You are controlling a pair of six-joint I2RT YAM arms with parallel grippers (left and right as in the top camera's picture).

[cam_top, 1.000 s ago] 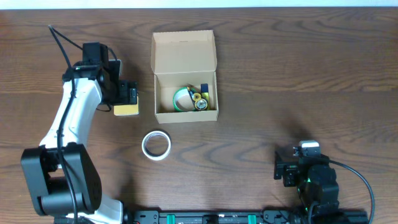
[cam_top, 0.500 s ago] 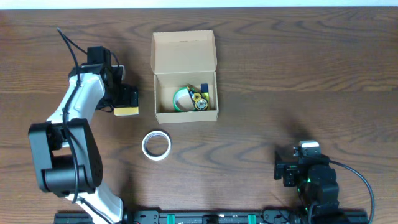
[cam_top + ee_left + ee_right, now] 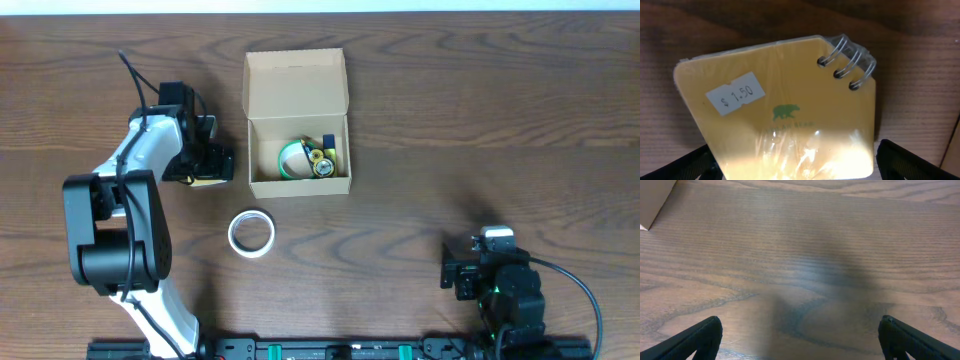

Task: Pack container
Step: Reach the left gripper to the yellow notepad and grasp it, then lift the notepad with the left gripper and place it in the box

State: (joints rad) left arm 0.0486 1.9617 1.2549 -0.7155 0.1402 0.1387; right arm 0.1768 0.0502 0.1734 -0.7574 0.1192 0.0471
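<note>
Overhead: the container point(image 3: 298, 182) sits on the bench point(image 3: 500, 120) a bit left of centre, toward the far side. Its lid flap is folded back flat on the far side. Inside there's a green roll point(image 3: 289, 158) plus a few small yellow and blue bits on its right that I can't really make out. A white tape roll point(image 3: 250, 233) lies on the bench near-left of the box, well apart from it. The left arm point(image 3: 140, 165) reaches in from the left, and the left fingers point(image 3: 215, 163) are just beside the box's left wall, with only a yellow sliver of a notepad point(image 3: 205, 183) peeking out under them. The right arm point(image 3: 500, 295) is tucked in at the near right, well apart from everything.

Left wrist: the notepad point(image 3: 785, 125) fills the view. It's yellow and shrink-wrapped, with wire spiral rings point(image 3: 850, 60) at one corner, a small green bear logo and a price sticker point(image 3: 736, 93) reading $ 1.50. The two dark tips sit on either side of its near edge, clamped on the pad.

Right wrist: mostly bare wood grain. The right fingers point(image 3: 687, 342) are spread wide apart with nothing between them. One tan cardboard corner of the container point(image 3: 652, 202) pokes in at the far left.
</note>
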